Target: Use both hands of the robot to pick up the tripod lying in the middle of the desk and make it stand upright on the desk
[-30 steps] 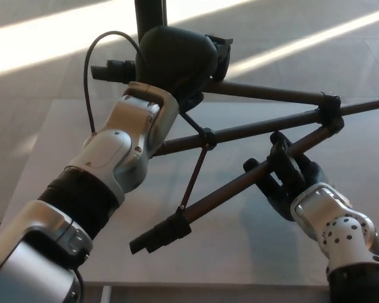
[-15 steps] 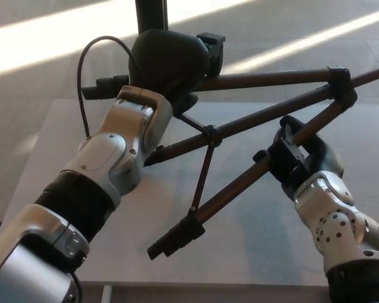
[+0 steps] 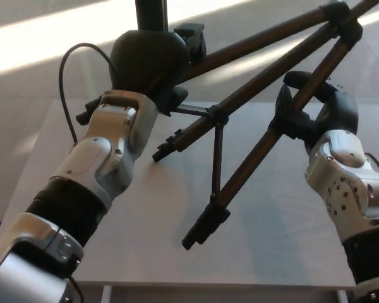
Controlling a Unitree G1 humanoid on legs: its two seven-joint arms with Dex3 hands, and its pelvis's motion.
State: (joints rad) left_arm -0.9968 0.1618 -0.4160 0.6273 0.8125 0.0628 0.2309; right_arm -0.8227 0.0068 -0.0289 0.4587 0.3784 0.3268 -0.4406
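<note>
A black tripod hangs tilted above the grey desk, its legs running up toward the upper right and its folded lower ends pointing down at the desk. My left hand is shut on a tripod leg near its foot at the top middle. My right hand is shut on the nearest tripod leg at the right. One leg's foot hovers just over the desk middle. A thin brace links the legs.
A dark vertical post rises behind my left hand. A black cable loops from my left wrist. Beyond the desk lies a floor with bright light stripes.
The right hand has risen, swinging the tripod's legs steeper toward upright. The right hand moved up and right with its leg; the lower foot swung rightward.
</note>
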